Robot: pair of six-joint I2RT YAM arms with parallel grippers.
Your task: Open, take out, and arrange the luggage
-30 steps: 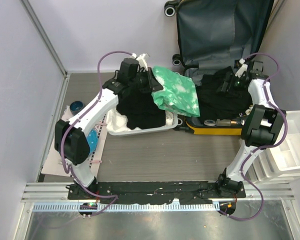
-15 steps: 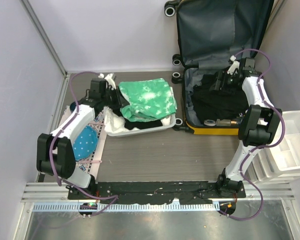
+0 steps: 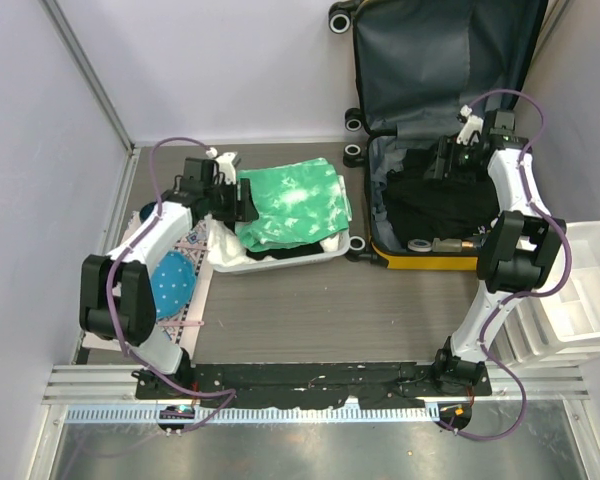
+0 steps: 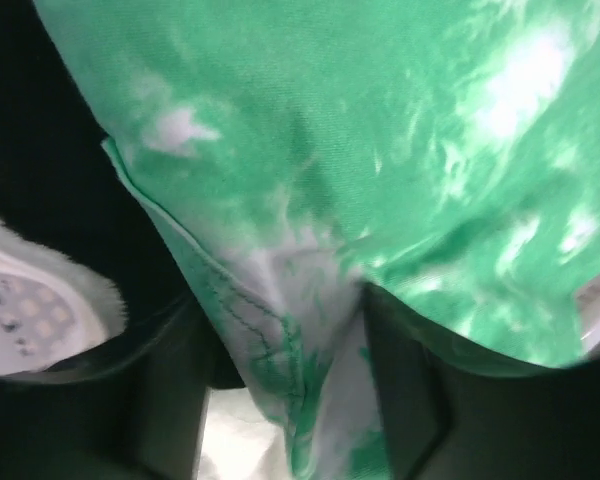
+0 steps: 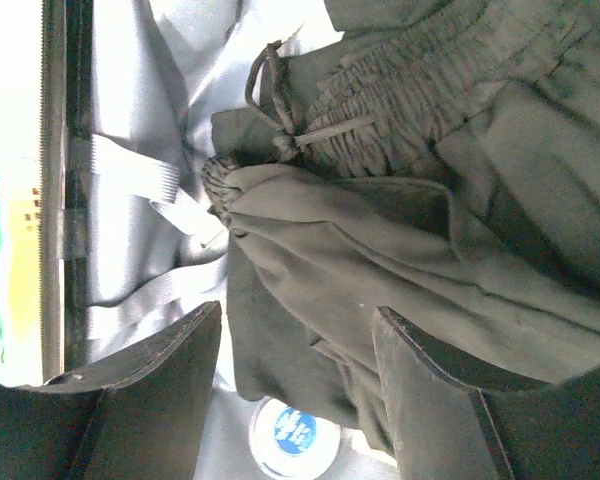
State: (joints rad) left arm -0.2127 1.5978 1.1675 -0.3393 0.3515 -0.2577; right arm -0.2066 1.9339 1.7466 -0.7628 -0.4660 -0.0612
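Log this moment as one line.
left gripper: open around green garment, on basket | right gripper: open above dark clothes | luggage: lid open

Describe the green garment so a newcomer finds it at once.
Start at the open yellow suitcase at the back right. Just left of it sits a white basket of clothes. The green garment lies on top, tie-dyed with white blotches, the only bright piece among black clothing.

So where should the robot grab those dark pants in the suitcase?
Probably the gathered waistband of the dark pants, with the right end effector coming straight down: they lie flat in the luggage, and that bunched edge gives a thick fold.
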